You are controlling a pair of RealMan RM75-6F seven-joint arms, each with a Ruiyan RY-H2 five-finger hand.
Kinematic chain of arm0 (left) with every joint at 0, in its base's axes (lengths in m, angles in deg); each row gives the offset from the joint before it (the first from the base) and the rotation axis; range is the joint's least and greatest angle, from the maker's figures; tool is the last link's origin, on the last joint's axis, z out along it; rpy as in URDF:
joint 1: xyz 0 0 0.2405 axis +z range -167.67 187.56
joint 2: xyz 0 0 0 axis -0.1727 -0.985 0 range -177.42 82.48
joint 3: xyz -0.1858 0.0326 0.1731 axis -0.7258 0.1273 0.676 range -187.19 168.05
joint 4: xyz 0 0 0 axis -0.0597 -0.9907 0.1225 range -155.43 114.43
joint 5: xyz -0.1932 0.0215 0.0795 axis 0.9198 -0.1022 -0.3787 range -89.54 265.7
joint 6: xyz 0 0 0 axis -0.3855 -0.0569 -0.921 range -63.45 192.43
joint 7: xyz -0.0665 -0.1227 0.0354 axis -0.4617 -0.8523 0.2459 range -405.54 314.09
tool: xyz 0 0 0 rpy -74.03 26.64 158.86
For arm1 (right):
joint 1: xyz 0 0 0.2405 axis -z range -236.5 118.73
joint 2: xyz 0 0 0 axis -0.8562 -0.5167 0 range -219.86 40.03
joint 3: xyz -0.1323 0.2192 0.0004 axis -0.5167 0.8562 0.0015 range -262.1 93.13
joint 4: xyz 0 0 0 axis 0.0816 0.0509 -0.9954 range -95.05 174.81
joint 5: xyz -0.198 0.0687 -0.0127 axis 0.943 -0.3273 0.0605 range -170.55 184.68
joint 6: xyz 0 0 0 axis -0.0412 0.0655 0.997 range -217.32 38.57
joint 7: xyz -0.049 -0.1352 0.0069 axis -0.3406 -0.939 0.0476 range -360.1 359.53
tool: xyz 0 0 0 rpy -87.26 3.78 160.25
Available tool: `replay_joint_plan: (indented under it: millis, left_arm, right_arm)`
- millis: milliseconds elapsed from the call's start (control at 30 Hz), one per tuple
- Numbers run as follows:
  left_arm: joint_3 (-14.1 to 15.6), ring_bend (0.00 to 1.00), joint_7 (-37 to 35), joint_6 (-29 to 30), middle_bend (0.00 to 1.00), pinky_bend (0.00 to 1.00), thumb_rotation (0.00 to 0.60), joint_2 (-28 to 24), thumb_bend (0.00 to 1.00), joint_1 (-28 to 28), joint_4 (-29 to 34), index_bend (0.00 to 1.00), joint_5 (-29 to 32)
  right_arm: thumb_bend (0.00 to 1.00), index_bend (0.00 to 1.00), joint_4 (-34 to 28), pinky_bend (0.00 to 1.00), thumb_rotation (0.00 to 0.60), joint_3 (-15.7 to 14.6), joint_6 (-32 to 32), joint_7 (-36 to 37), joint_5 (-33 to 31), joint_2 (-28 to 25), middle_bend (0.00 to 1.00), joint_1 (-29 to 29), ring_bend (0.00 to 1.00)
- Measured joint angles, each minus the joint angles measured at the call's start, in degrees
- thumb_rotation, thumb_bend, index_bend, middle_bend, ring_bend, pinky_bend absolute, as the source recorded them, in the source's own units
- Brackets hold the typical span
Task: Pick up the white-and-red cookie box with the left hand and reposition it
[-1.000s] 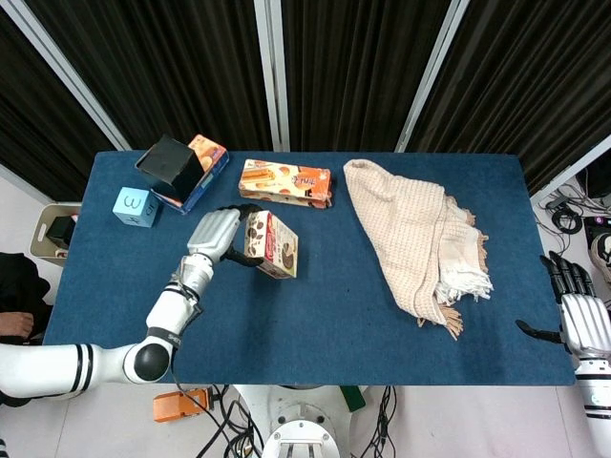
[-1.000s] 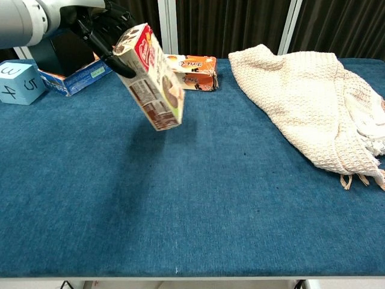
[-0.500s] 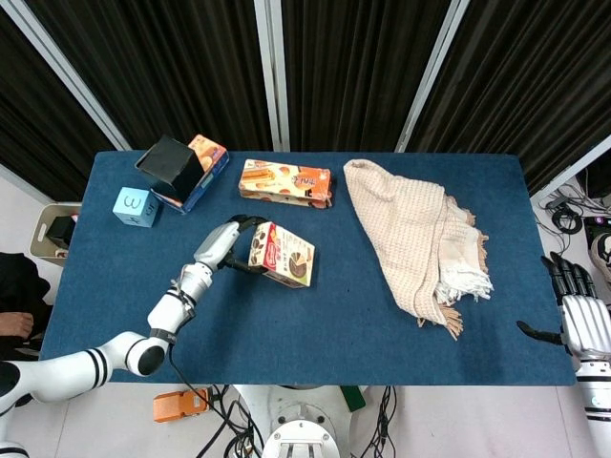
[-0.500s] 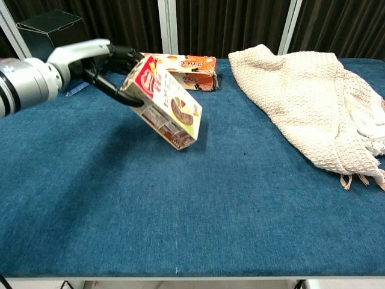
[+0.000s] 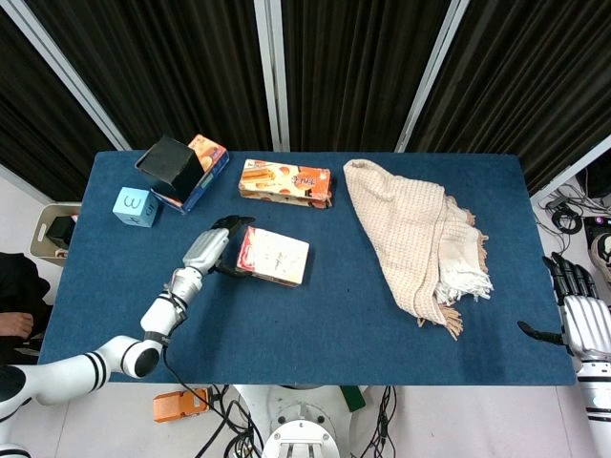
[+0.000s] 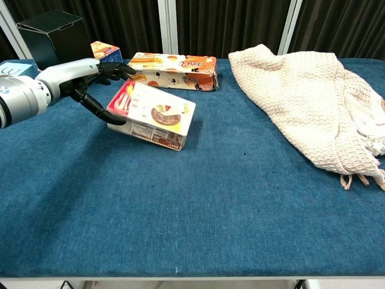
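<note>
Your left hand [image 5: 212, 250] is letting go of the white-and-red cookie box [image 5: 273, 257] at its left end, fingers [image 6: 114, 68] spreading away from the top edge and the thumb under the lower edge. The box lies nearly flat on the blue table [image 5: 315, 324], broad printed face up, with its long axis running left to right. The chest view shows the left end tilted slightly up and the far end down at the cloth surface; whether that end touches the table cannot be told.

The box sits left of table centre, just in front of the orange cookie box [image 5: 285, 182], with a gap between them. Open blue surface extends in front of the box and to its right, up to the beige towel [image 5: 415, 239]. Behind and to the left stand the black box [image 5: 171, 161], on top of a blue-and-orange carton [image 5: 210, 158], and the light blue cube [image 5: 136, 206].

Your right hand [image 5: 579, 318] appears only in the head view, off the table's right edge, fingers extended and holding nothing. The chest view alone shows the box's tilt.
</note>
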Motion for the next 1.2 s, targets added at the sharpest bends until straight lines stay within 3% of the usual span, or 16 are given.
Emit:
replay_joint_plan:
  millis: [367, 600, 800, 1033, 1200]
  left_arm:
    - [0.86, 0.0, 18.88, 1.34, 0.0, 0.0, 0.6, -3.62, 0.0, -0.11, 7.37, 0.0, 12.09]
    - [1.76, 0.0, 27.73, 11.31, 0.0, 0.0, 0.6, -10.32, 0.0, 2.37, 17.43, 0.0, 14.0]
    - [4.45, 0.0, 30.39, 24.6, 0.0, 0.0, 0.6, -14.96, 0.0, 8.49, 22.02, 0.0, 8.58]
    - [11.41, 0.0, 30.19, 37.98, 0.0, 0.0, 0.6, -18.13, 0.0, 19.05, 21.56, 0.01, -4.17]
    - [16.06, 0.0, 27.86, 43.95, 0.01, 0.0, 0.6, -19.59, 0.0, 25.55, 20.79, 0.01, -10.55]
  right_arm:
    - [0.15, 0.0, 0.43, 0.0, 0.6, -0.06, -0.68, 0.81, 0.58, -0.15, 0.04, 0.2, 0.0]
    - [0.15, 0.0, 0.75, 0.0, 0.6, -0.09, -0.92, 1.46, 0.43, -0.69, 0.04, 0.55, 0.0]
    - [0.15, 0.0, 1.29, 0.0, 0.6, -0.16, -1.02, 2.36, 0.69, -0.45, 0.04, 0.61, 0.0]
    - [0.15, 0.0, 1.31, 0.0, 0.6, -0.46, -1.64, 2.45, 1.69, -0.29, 0.04, 0.65, 0.0]
    - [0.15, 0.0, 0.38, 0.0, 0.6, -0.64, -2.35, 1.22, 2.09, -0.37, 0.04, 0.94, 0.0]
